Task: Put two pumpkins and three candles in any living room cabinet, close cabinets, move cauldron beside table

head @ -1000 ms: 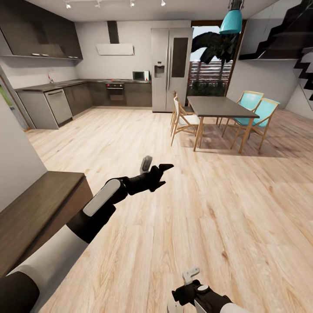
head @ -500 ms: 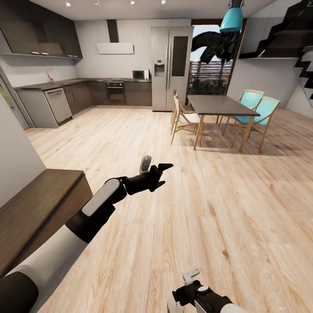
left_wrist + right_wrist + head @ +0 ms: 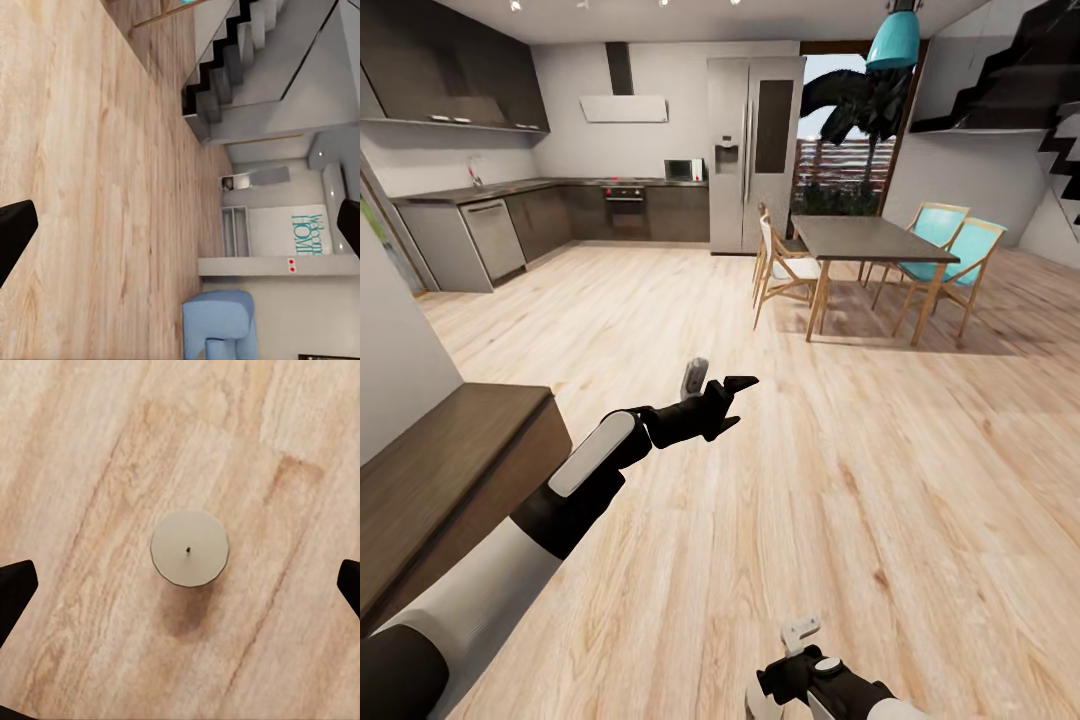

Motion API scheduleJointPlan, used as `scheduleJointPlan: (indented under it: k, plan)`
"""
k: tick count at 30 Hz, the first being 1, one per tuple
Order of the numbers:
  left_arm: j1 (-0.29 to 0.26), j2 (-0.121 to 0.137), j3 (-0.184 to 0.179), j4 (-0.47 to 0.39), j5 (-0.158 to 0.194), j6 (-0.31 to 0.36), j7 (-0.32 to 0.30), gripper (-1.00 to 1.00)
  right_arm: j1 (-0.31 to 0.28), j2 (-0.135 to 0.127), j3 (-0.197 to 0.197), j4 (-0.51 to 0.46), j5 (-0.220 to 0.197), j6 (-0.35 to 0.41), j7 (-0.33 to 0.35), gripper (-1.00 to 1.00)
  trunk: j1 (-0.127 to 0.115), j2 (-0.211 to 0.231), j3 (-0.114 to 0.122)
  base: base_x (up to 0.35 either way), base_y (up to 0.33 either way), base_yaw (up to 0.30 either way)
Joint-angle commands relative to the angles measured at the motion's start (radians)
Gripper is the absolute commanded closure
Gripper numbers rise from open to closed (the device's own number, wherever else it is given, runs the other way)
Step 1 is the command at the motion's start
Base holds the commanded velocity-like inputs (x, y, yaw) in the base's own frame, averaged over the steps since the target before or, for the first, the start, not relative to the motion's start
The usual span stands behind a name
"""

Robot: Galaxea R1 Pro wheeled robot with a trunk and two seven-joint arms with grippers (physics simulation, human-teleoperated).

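Observation:
One candle [image 3: 189,547], a stubby grey cylinder with a pale flat top and a tiny wick, stands upright on the wood floor straight below my right gripper [image 3: 780,665]. That gripper is open, its dark fingertips [image 3: 15,589] far apart on either side of the candle and touching nothing. My left gripper [image 3: 725,375] is stretched forward over bare floor, open and empty. The dark-brown cabinet [image 3: 450,480] runs along the wall at my left, beside the left arm. The pumpkins, the cauldron and the low table are out of view.
A dining table [image 3: 865,240] with several chairs [image 3: 950,250] stands ahead on the right. The grey kitchen units [image 3: 490,235] and a fridge [image 3: 755,155] line the far wall. Stairs [image 3: 225,67] and a blue armchair [image 3: 221,322] appear in the left wrist view. Open floor lies between.
The whole head picture has shifted a little, so the camera moved. Both arms keep the same pose and both grippers stay open.

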Motion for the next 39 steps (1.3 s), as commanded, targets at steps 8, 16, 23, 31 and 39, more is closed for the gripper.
scheduleJointPlan:
  k: [8, 16, 23, 31, 39]
  plan:
    - [0.000, 0.000, 0.000, 0.002, 0.000, 0.000, 0.000, -1.00, 0.001, 0.000, 0.000, 0.000, 0.000, 0.001, 0.000, -1.00, 0.031, -0.056, -0.025, 0.000, 0.000, 0.000]
    - [0.000, 0.000, 0.000, 0.005, 0.000, 0.000, 0.000, -1.00, 0.002, 0.000, 0.000, 0.002, 0.000, 0.000, 0.000, -1.00, 0.061, -0.112, -0.050, 0.000, 0.000, 0.000]
    - [0.000, -0.001, 0.000, 0.006, 0.000, -0.001, 0.001, -1.00, 0.002, 0.000, 0.000, 0.001, 0.000, -0.002, -0.001, -1.00, 0.088, -0.161, -0.072, 0.000, 0.000, 0.000]
    - [0.000, -0.001, 0.000, 0.006, 0.000, -0.002, 0.001, -1.00, 0.002, 0.000, 0.000, 0.001, 0.000, -0.002, -0.002, -1.00, 0.119, -0.217, -0.097, 0.000, 0.000, 0.000]
    - [0.000, -0.001, 0.000, 0.008, 0.000, -0.002, 0.001, -1.00, 0.002, 0.001, 0.000, 0.002, 0.000, -0.004, -0.002, -1.00, 0.150, -0.273, -0.122, 0.000, 0.000, 0.000]
